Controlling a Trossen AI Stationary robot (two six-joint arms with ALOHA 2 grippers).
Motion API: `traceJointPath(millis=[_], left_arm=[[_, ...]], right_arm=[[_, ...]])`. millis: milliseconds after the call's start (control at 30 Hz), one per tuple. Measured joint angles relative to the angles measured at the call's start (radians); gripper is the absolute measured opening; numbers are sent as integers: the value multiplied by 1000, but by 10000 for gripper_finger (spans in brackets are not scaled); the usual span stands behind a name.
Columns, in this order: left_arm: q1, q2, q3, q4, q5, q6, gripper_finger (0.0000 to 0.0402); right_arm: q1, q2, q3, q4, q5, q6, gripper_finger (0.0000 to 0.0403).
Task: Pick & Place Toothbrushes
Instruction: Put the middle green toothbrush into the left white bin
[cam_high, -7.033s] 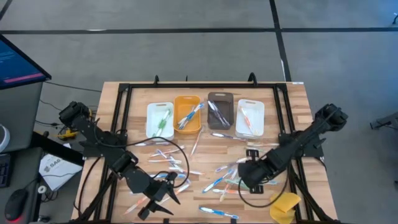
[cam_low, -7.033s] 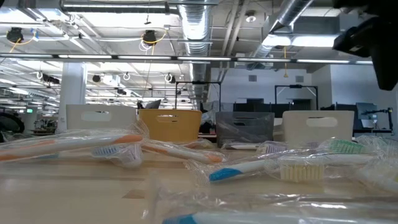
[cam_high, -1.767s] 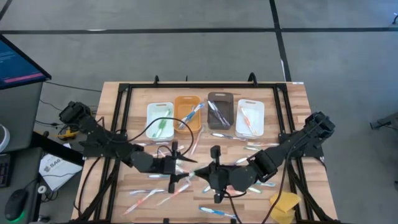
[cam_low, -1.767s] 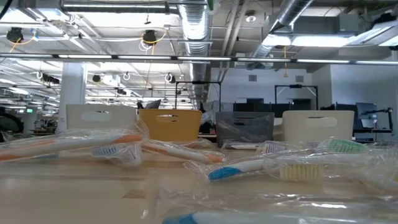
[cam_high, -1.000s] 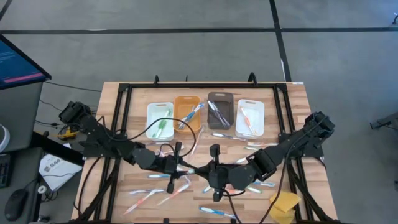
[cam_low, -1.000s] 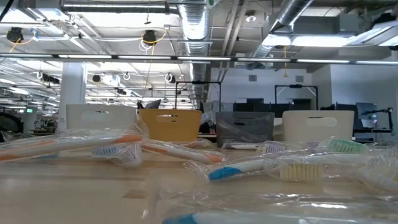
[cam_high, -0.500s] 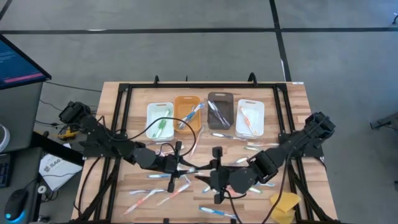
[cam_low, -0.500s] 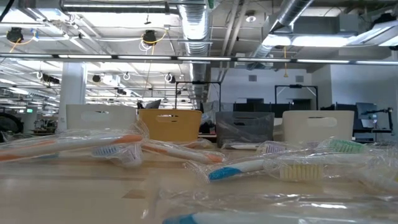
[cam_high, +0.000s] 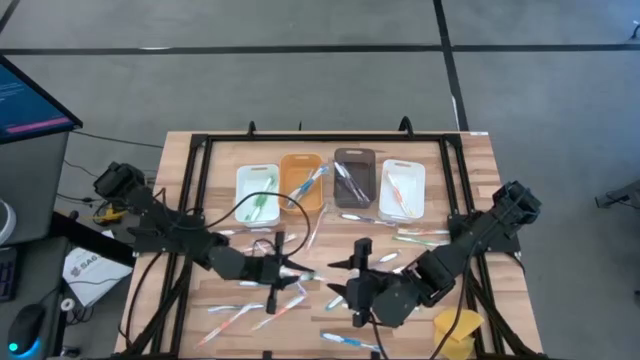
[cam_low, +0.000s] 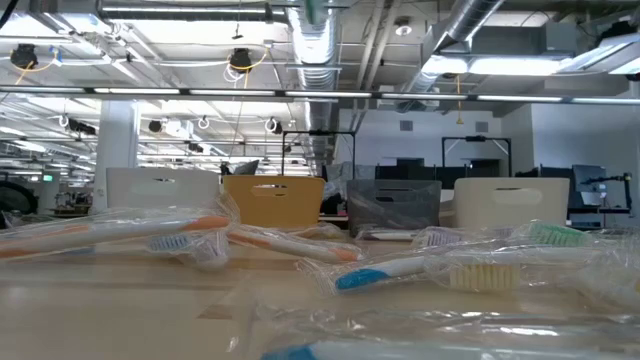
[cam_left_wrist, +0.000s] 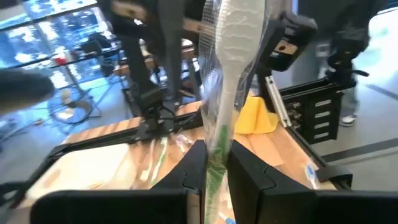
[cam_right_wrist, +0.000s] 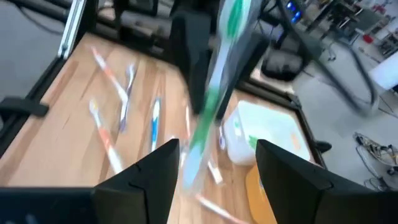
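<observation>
Over the table's middle, my left gripper (cam_high: 290, 270) is shut on a green-and-white toothbrush (cam_left_wrist: 231, 56) in a clear wrapper. The brush sticks out toward my right gripper (cam_high: 336, 280), which stands open just to the right of its free end. In the right wrist view the brush (cam_right_wrist: 211, 106) shows ahead of and between the open fingers (cam_right_wrist: 155, 174). Several more wrapped toothbrushes (cam_high: 352, 343) lie flat on the wood, and some lie in the bins. Neither gripper shows in the low view. My left gripper pinches the toothbrush's green handle (cam_left_wrist: 217, 140) between its two fingers (cam_left_wrist: 194, 167). It comes about level from the table's left. The brush runs on past the fingertips with its white head (cam_left_wrist: 239, 25) farthest out. It is lifted clear of the table.
Four small bins stand in a row at the far side: white (cam_high: 257, 192), orange (cam_high: 300, 185), dark grey (cam_high: 353, 178), white (cam_high: 402, 188). A yellow sponge-like lump (cam_high: 458, 331) lies at the near right. A black frame (cam_high: 200, 150) runs round the table.
My right gripper has opened and let go of the toothbrush, then drawn back a little, after rising, turning and moving left toward the table's middle. The brush stays lifted in my left gripper.
</observation>
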Motion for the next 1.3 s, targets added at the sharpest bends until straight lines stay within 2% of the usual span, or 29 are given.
traceJointPath(millis=[133, 267, 400, 533, 800, 933, 1067, 1200, 1300], left_arm=[[-61, -86, 0, -112, -174, -8, 33], [-106, -198, 1, -239, -328, -135, 32], [-100, -316, 1, -401, -350, -267, 32], [-25, -399, 1, -531, -345, -370, 32], [256, -537, 1, -832, -178, -545, 32], [419, -573, 1, -912, 10, -609, 32], [555, -564, 19, -1027, 193, -622, 32], [652, -531, 50, -1142, 254, -627, 32], [723, -500, 73, -1163, 324, -627, 33]], right_arm=[[4, 0, 0, -72, 0, 97, 201], [3, 0, 0, -155, 0, 189, 197], [3, 0, 0, -212, 0, 259, 194], [3, 0, 0, -216, 0, 279, 194], [3, 0, 0, -221, 0, 314, 195], [3, 0, 0, -221, -1, 322, 194], [2, -1, 0, -223, -1, 323, 196], [0, -1, 0, -225, -1, 338, 195], [0, -1, -11, -218, -1, 347, 192]])
